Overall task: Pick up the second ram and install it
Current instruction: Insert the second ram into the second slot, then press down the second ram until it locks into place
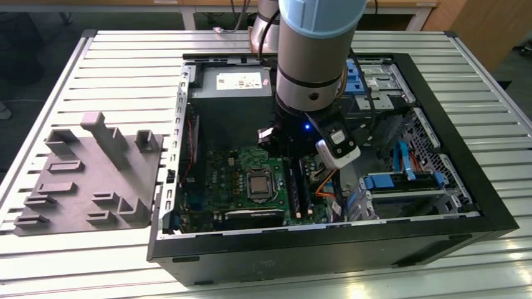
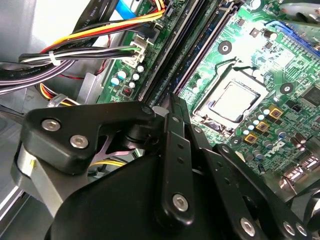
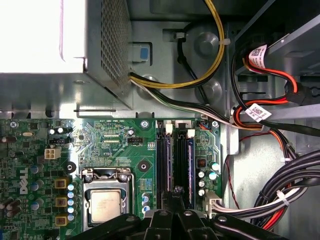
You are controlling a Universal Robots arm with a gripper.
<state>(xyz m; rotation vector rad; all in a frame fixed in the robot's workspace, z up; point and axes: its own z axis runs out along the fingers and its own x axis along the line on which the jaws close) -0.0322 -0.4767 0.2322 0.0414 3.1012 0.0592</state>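
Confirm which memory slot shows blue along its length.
The slot farthest from the processor, next to the white connector. A bluish strip runs along it; the slots closer to the processor look plain black.

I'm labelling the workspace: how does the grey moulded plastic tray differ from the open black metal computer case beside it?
The grey moulded plastic tray is low and flat with upright blocks; the open black metal computer case is a deep box. The tray lies apart from the robot arm, which reaches down into the case. Both rest on the slatted metal table.
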